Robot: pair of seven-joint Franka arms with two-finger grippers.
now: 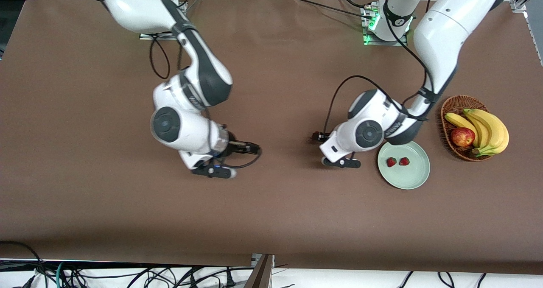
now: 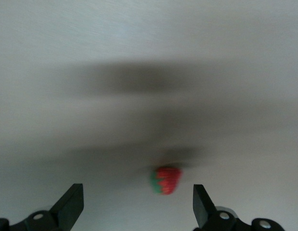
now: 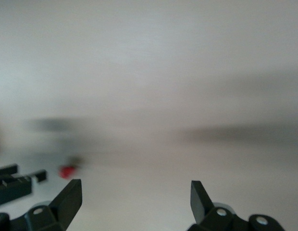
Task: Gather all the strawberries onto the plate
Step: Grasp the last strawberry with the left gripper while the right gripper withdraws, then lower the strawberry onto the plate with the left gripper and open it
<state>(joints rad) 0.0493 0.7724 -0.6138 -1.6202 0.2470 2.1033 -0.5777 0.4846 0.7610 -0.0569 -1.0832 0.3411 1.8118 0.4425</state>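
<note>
On the green plate (image 1: 413, 175) we see two strawberries (image 1: 397, 161). One more strawberry (image 2: 166, 180) lies on the surface between our left gripper's (image 2: 138, 203) wide, empty jaws. Next we close and lift. Our right gripper (image 3: 136, 201) moves quickly, jaws wide, empty. A fruit basket (image 1: 452, 110) sits near the plate.

From my remote station, the right gripper (image 3: 134, 192) shows both dark fingers (image 3: 69, 197) spread wide with nothing between them, over bare bench (image 3: 149, 72). I note a small red strawberry (image 3: 67, 171), blurred, resting on the bench. Just beside it sits the left gripper (image 3: 17, 179), dark and partly cut off.
</note>
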